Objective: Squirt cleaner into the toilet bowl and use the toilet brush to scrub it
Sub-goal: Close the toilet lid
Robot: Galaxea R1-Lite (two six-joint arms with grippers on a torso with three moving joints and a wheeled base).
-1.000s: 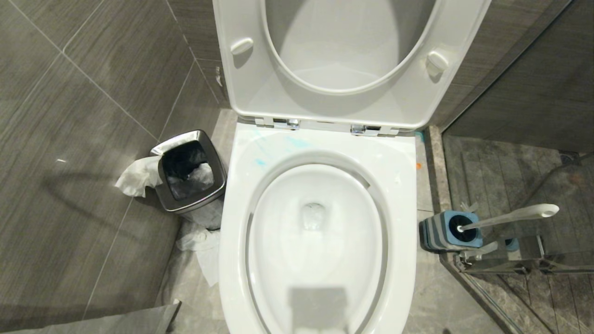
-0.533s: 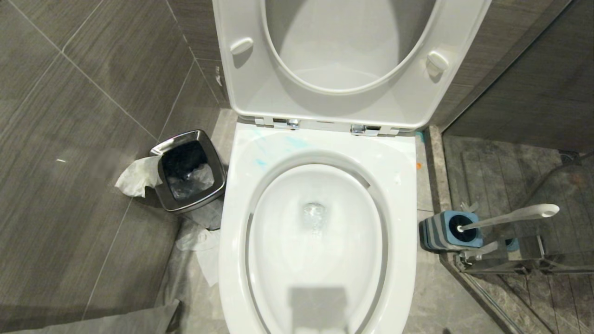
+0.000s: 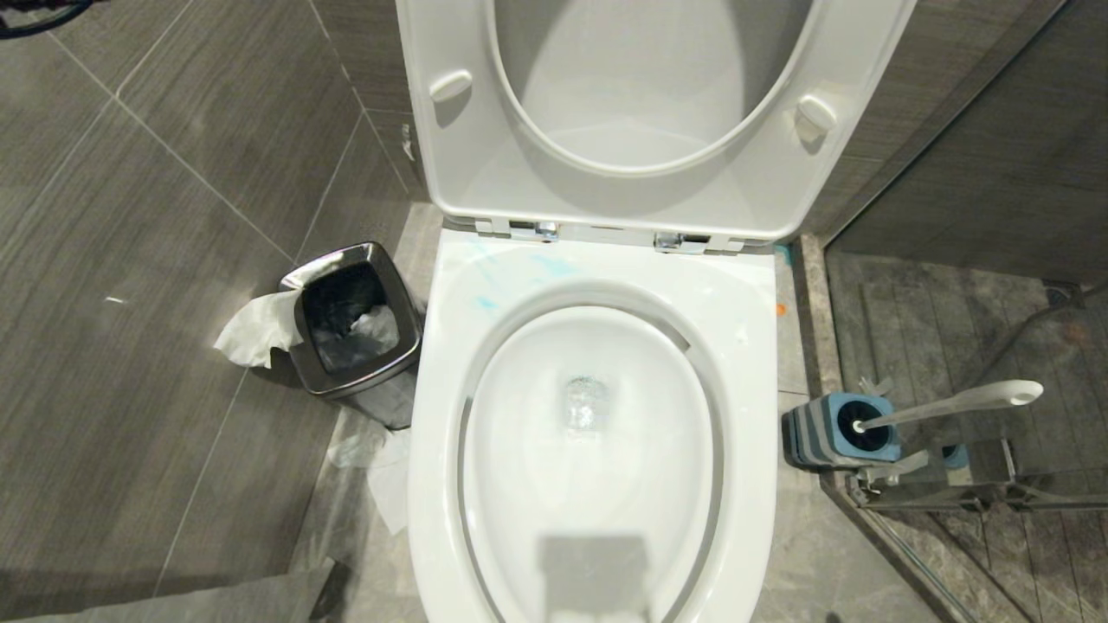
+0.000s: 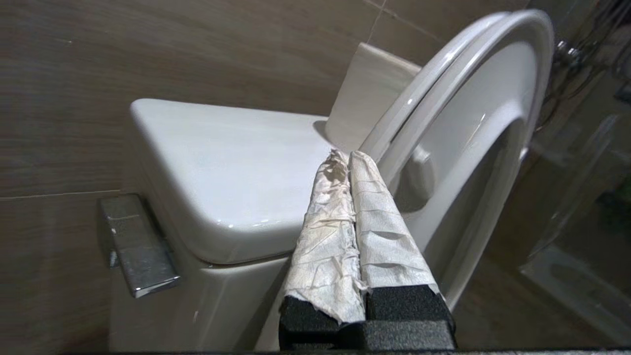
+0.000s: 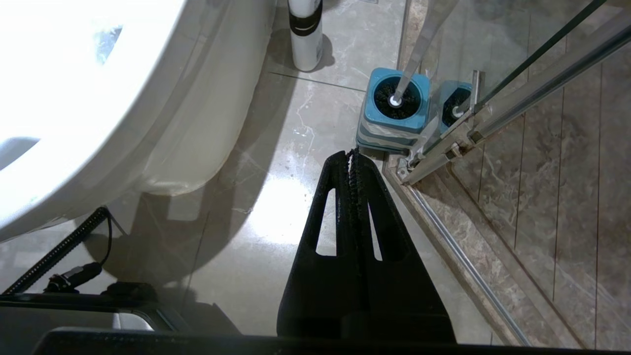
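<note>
Left tool (image 4: 349, 160) clenched empty beside the tank (image 4: 222, 167); right tool (image 5: 353, 157) clenched near the toilet brush (image 5: 411, 59)

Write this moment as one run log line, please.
left gripper: shut, near tank | right gripper: shut, above floor | toilet brush: in holder | toilet bowl: turquoise smears

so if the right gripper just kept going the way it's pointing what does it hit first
Probably the toilet brush holder: the shut right gripper points at its near bottom edge on the floor, beside the glass door's frame. Depth is unclear, so it may meet floor tile just short of it.
</note>
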